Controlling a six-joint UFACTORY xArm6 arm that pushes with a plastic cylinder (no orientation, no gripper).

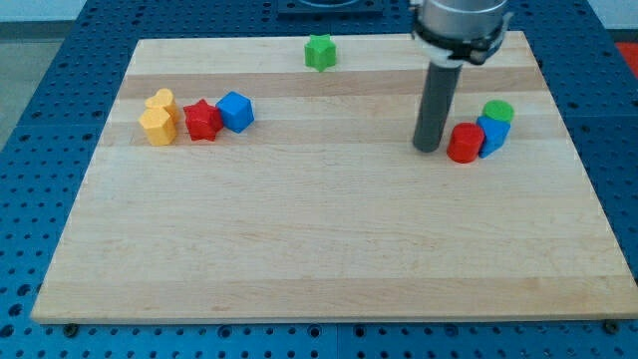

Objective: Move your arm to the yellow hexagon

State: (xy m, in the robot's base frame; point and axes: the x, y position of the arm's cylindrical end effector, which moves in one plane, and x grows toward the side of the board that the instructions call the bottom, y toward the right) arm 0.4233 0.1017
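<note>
My tip (pixel 428 149), the lower end of a straight dark rod, rests on the pale wooden worktop (pixel 329 239) at the view's right, just left of a red cylinder block (pixel 464 144); the arm carries no pincer, so none stands apart or together. A blue block (pixel 492 134) and a green block (pixel 498 111) crowd behind the red one. Far across at the view's left sits the yellow hexagon block (pixel 157 127), squat and glossy, touching a second yellow block (pixel 161 101); its facing and long axis cannot be made out. Beside them lie a red star block (pixel 202 120) and a blue cube block (pixel 236 111). A green star block (pixel 320 52) sits near the top.

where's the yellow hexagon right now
The yellow hexagon sits at the view's left on the wooden board, touching another yellow block above it, with the red star just right. My tip is far right.
</note>
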